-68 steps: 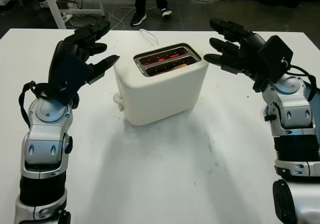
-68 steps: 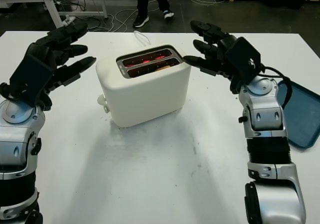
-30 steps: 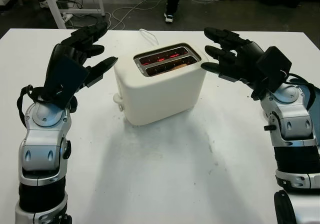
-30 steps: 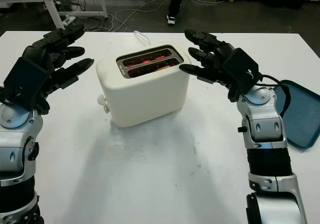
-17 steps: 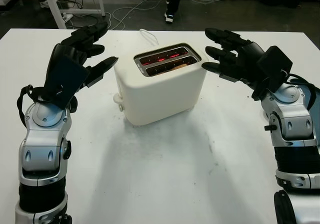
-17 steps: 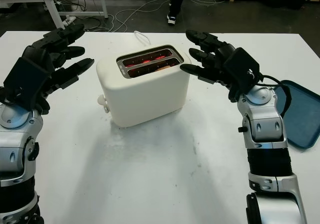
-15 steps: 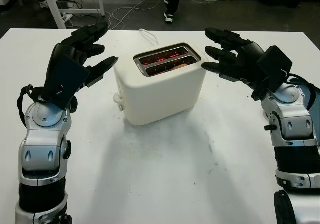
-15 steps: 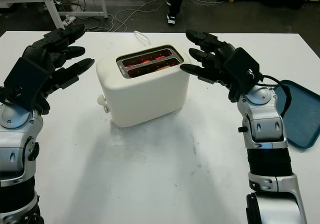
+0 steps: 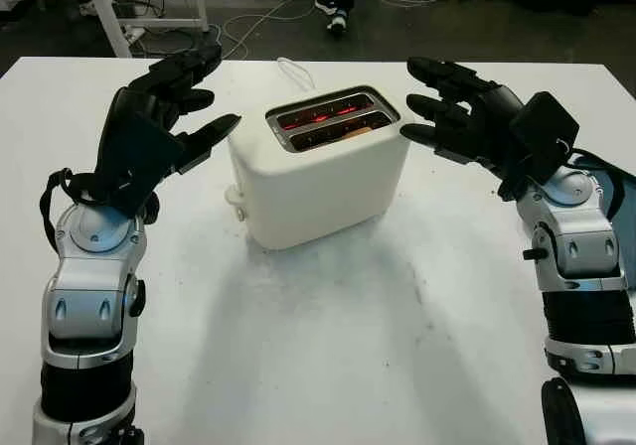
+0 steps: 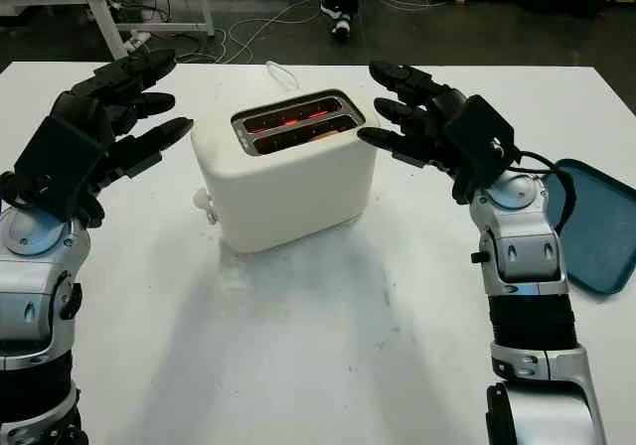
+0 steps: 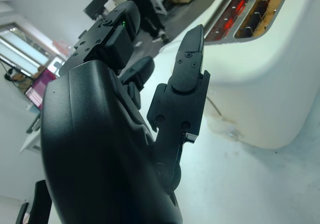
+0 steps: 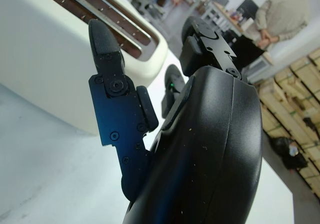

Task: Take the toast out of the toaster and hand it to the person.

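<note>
At far left we see the left hand (image 9: 164,102) raised above the white tabletop (image 9: 328,346), holding nothing, its fingers (image 9: 207,132) extended and apart, pointing toward the toaster's left side without touching it. At centre stands the cream toaster (image 9: 318,177), upright on the tabletop, its two slots glowing red inside; a white cord leads away from its far side. We find the toast (image 9: 356,127) sunk in the nearer slot, toward its right end, with just a tan edge visible. To the right of the toaster we see the right hand (image 9: 467,122), likewise holding nothing, fingers (image 9: 422,135) extended and apart, the lowest fingertip just beside the toaster's upper right corner. At far right a blue tray (image 10: 596,231) lies on the tabletop edge. Beyond the tabletop, a person's feet (image 9: 333,16) stand on the floor.
</note>
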